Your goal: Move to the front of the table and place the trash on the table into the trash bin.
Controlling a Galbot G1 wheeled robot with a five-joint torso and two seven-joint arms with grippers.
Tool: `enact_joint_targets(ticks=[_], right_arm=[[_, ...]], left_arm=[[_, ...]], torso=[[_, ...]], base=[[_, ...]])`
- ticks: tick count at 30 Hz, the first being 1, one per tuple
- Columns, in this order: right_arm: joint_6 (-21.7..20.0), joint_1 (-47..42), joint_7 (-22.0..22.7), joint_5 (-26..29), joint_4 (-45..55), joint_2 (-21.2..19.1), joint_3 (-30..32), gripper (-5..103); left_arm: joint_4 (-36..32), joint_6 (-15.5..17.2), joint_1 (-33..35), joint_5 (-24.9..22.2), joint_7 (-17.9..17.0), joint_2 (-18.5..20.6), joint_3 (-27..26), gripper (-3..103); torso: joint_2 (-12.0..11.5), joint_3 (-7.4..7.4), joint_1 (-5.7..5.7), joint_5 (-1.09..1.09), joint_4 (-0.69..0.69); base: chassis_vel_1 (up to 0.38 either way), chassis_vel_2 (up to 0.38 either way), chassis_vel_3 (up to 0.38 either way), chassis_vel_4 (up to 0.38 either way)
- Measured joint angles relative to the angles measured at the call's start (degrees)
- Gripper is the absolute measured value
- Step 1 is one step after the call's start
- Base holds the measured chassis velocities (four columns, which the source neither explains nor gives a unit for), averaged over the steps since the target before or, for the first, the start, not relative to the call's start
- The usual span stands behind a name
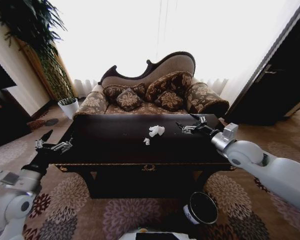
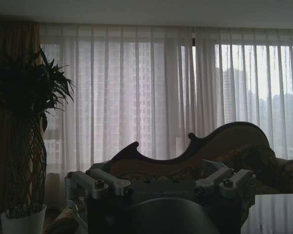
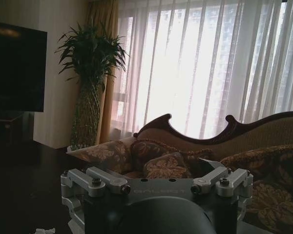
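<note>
The glossy black table (image 1: 110, 145) with gold trim stands straight in front of me. On its top, right of centre, lies a crumpled white paper wad (image 1: 156, 131), with a tiny white bit (image 1: 146, 141) just in front of it. My right gripper (image 1: 189, 127) hovers open over the table's right part, a short way right of the wad. In the right wrist view a white scrap (image 3: 44, 230) shows low on the dark tabletop. My left gripper (image 1: 54, 146) hangs open beside the table's left end. The black trash bin (image 1: 201, 208) stands on the carpet below the table's front right.
A patterned sofa (image 1: 155, 95) with several cushions stands close behind the table. A white plant pot (image 1: 68, 106) with a tall plant is at the back left. A dark door (image 1: 275, 85) is on the right. Floral carpet surrounds the table.
</note>
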Motion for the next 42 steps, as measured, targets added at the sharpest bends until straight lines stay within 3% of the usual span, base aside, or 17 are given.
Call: enact_joint_targets(ticks=[4, 5, 9, 12, 20, 24, 32, 42], right_arm=[[0.05, -11.3, 0.27, 1.38, 1.55, 2.43, 14.24, 100], [0.05, -11.3, 0.27, 1.38, 1.55, 2.43, 14.24, 100], [1.38, -25.56, -0.47, 1.04, 1.76, 6.6, 27.19, 100], [1.49, -27.18, -0.63, 0.54, 2.28, 7.7, 28.11, 100], [0.97, -20.24, -1.03, -0.32, 2.51, 6.59, 21.57, 100], [1.7, -16.34, -1.7, -0.83, 0.55, 1.69, 15.83, 100], [1.05, -16.46, -1.17, -1.14, -1.88, -6.61, 13.48, 100], [0.84, -17.6, -3.86, -4.22, -2.09, -7.94, 10.12, 100]], left_arm=[[1.12, -0.58, 0.14, 0.66, 0.06, -0.02, 1.5, 100], [1.12, -0.58, 0.14, 0.66, 0.06, -0.02, 1.5, 100], [3.25, -1.36, 0.43, 2.33, 0.06, 0.73, 3.08, 100], [3.49, -1.4, 0.29, 2.56, 0.06, 0.85, 3.61, 100], [3.62, -1.5, 0.52, 5.11, 0.18, -0.14, 5.91, 100], [3.72, -1.69, 0.09, 6.24, 0.34, -0.45, 8.27, 100], [6.07, -1.35, -2.57, 6.57, 0.34, 2.13, 12.44, 100], [5.9, -1.62, -1.48, 6.34, 0.35, 1.33, 10.19, 100]], torso=[[0.0, 0.0, 0.0, -0.04, -0.02], [0.0, 0.0, 0.0, -0.04, -0.02], [0.0, -0.01, 0.0, 0.01, -0.06], [0.0, -0.01, 0.0, 0.0, -0.07], [0.0, 0.0, 0.0, -0.02, -0.03], [0.0, 0.0, 0.0, -0.01, 0.01], [0.0, 0.0, 0.01, -0.02, -0.03], [0.0, 0.0, 0.0, -0.01, -0.03]], base=[[0.0, 0.0, 0.0, 0.0], [0.0, 0.0, 0.0, 0.0], [0.0, 0.0, 0.0, 0.0], [0.0, 0.0, 0.0, 0.0], [0.0, 0.0, 0.0, 0.0], [0.0, 0.0, 0.0, 0.0], [0.0, 0.0, 0.0, 0.0], [0.0, 0.0, 0.0, 0.0]])
